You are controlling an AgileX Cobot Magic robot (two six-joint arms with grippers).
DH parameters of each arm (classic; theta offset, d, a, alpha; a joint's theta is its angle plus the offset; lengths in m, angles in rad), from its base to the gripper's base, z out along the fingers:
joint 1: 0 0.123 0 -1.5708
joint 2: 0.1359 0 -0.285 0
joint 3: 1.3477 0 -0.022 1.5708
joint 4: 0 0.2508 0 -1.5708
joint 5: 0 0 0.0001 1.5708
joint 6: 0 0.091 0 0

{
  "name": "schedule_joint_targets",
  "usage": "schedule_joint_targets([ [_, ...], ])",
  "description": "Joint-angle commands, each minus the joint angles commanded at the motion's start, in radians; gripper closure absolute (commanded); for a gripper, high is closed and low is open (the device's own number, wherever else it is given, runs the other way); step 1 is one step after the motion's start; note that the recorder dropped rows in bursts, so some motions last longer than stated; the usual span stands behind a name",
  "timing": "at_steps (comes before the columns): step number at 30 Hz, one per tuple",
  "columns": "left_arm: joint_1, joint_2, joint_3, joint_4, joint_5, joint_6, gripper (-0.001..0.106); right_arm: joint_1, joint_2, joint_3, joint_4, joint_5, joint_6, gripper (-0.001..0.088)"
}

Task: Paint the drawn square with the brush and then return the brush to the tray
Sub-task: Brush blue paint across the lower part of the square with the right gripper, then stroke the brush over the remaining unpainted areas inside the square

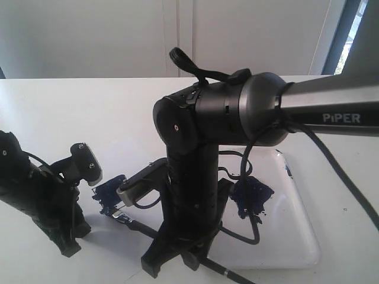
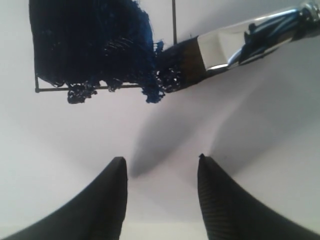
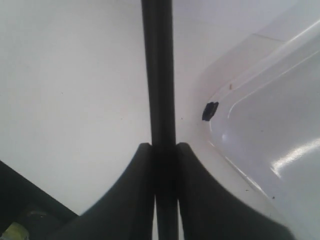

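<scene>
Table: white, flat, matte surface spanning the exterior view. Wall: white panels behind the table's far edge, with vertical seams near the middle. Window: upper right corner, dark slanted frame, bright daylight. Paint blob: dark blue, irregular outline, small splatter dots at its edge.

Right arm: matt black segmented casing; round joint cap with one small centre screw. Dark grey domed housing meets a silver-grey tube lettered "PiPER" in white. Black cables loop loose along it. Left arm: black. Left gripper fingers: black, tapered, finely ribbed.
</scene>
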State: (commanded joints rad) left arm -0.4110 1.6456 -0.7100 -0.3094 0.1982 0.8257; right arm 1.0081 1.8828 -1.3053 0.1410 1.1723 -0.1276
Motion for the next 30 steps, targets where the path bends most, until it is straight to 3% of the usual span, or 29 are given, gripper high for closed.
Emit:
schedule_joint_targets([
  [30, 0.000, 0.000, 0.000, 0.000, 0.000, 0.000, 0.056, -0.002, 0.023, 0.000, -0.103, 0.002, 0.079, 0.0868],
])
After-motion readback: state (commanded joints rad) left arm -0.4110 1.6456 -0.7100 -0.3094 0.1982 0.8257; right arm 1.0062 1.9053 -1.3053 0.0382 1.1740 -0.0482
